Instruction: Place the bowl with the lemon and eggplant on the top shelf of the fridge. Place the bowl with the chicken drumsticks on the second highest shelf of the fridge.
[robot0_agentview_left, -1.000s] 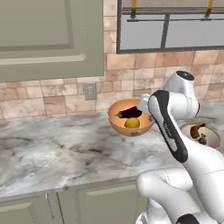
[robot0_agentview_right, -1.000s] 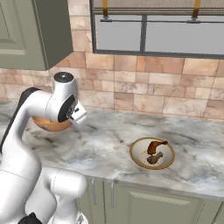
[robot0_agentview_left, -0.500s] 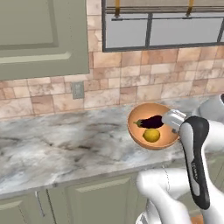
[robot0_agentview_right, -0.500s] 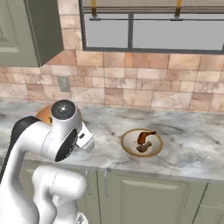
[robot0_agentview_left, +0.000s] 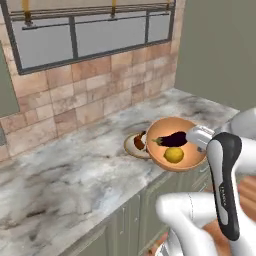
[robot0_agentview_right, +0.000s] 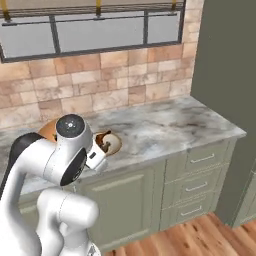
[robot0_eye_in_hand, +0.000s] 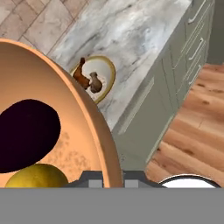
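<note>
My gripper is shut on the right rim of the deep orange bowl and holds it above the counter's front edge. The dark eggplant and the yellow lemon lie inside it. In the hand view the bowl's rim runs between my fingertips, with the eggplant and lemon to the left. The shallow bowl with the chicken drumsticks rests on the counter just behind. The grey fridge stands at the counter's right end; its shelves are out of view.
The marble counter ends at the fridge, with green drawers beneath and a wood floor in front. A tiled wall and a window run behind the counter. My white arm hides most of the orange bowl in the right base view.
Both base views have swung to the right along the counter, bringing the counter's end and the fridge into view. The orange bowl stays in my grip, now in front of the shallow bowl.
</note>
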